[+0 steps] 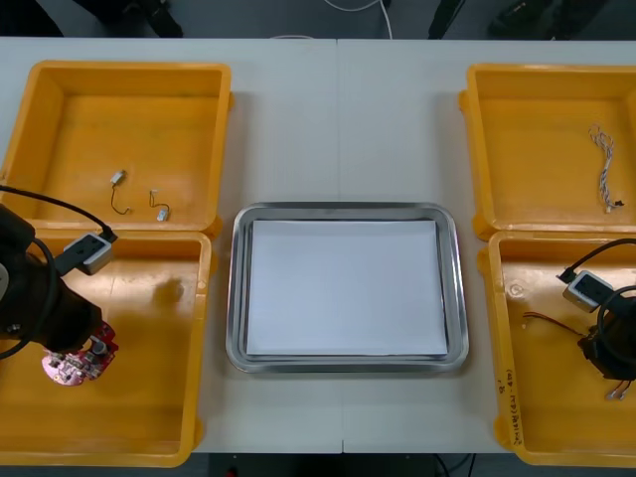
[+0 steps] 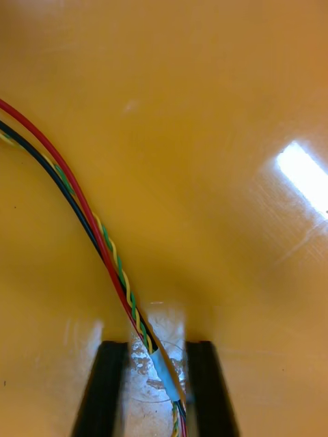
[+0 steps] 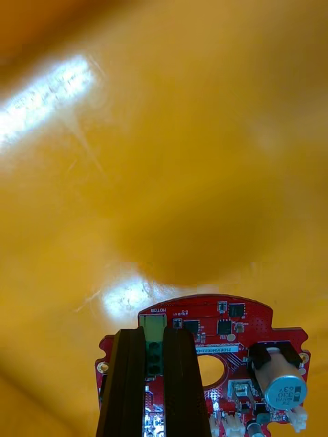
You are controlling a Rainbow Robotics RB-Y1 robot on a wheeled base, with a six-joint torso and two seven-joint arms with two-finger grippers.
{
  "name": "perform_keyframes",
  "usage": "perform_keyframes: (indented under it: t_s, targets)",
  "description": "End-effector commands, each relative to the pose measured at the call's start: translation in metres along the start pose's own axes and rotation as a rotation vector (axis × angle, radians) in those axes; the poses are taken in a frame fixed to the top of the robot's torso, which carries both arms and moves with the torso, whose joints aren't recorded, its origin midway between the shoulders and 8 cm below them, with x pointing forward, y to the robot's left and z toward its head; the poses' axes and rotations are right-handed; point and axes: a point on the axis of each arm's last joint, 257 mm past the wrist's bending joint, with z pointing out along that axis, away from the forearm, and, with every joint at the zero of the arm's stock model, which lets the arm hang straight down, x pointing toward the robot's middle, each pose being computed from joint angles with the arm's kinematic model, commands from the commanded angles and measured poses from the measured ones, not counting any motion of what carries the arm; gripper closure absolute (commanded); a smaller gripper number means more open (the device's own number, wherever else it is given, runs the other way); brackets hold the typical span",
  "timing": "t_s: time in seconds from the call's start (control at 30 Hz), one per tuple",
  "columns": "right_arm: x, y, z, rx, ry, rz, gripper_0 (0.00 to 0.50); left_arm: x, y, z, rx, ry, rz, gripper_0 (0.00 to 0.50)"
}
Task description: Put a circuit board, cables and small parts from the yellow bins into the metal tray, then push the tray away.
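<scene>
In the near left yellow bin [image 1: 149, 417], my left gripper [image 1: 81, 348] [image 3: 154, 334] is shut on the green connector of a round red circuit board [image 1: 70, 368] [image 3: 225, 328]. My right gripper [image 1: 611, 360] [image 2: 157, 345] is down in the near right yellow bin [image 1: 537, 417]. Its fingers [image 2: 102, 389] stand a narrow gap apart on the bin floor. A red and yellow cable [image 1: 542, 320] [image 2: 102, 246] runs between them without touching either. The metal tray [image 1: 237, 298], white inside, lies between the bins.
The far left bin [image 1: 60, 109] holds two small metal parts [image 1: 117, 179] [image 1: 159, 210] with short wires. A twisted blue and white cable [image 1: 604, 164] lies in the far right bin [image 1: 517, 129]. Bare table runs beyond the tray toward the far edge.
</scene>
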Motion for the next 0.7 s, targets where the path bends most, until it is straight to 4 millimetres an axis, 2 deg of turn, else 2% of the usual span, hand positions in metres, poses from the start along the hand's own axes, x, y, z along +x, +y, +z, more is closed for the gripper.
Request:
perform_keyframes:
  t_s: [0.03, 0.1, 0.33, 0.5, 0.63, 0.7]
  targets:
    - [0.006, 0.0, 0.003, 0.003, -0.002, 0.006, 0.475, -0.04, -0.013, -0.041, -0.008, -0.087, 0.016, 0.5]
    - [0.006, -0.001, 0.002, 0.005, -0.003, 0.005, 0.5, -0.047, -0.024, -0.051, 0.0, -0.099, 0.001, 0.5]
    - [-0.005, -0.017, -0.016, 0.045, -0.024, -0.022, 0.5, -0.074, -0.058, -0.077, 0.041, -0.143, 0.014, 0.5]
    - [-0.016, -0.035, -0.053, 0.081, -0.009, -0.055, 0.5, -0.102, -0.088, -0.09, 0.064, -0.175, 0.023, 0.5]
    - [-0.022, -0.042, -0.079, 0.096, 0.008, -0.073, 0.5, -0.119, -0.111, -0.096, 0.08, -0.194, 0.029, 0.5]
    - [-0.025, -0.045, -0.094, 0.1, 0.019, -0.074, 0.5, -0.13, -0.128, -0.101, 0.101, -0.208, 0.027, 0.5]
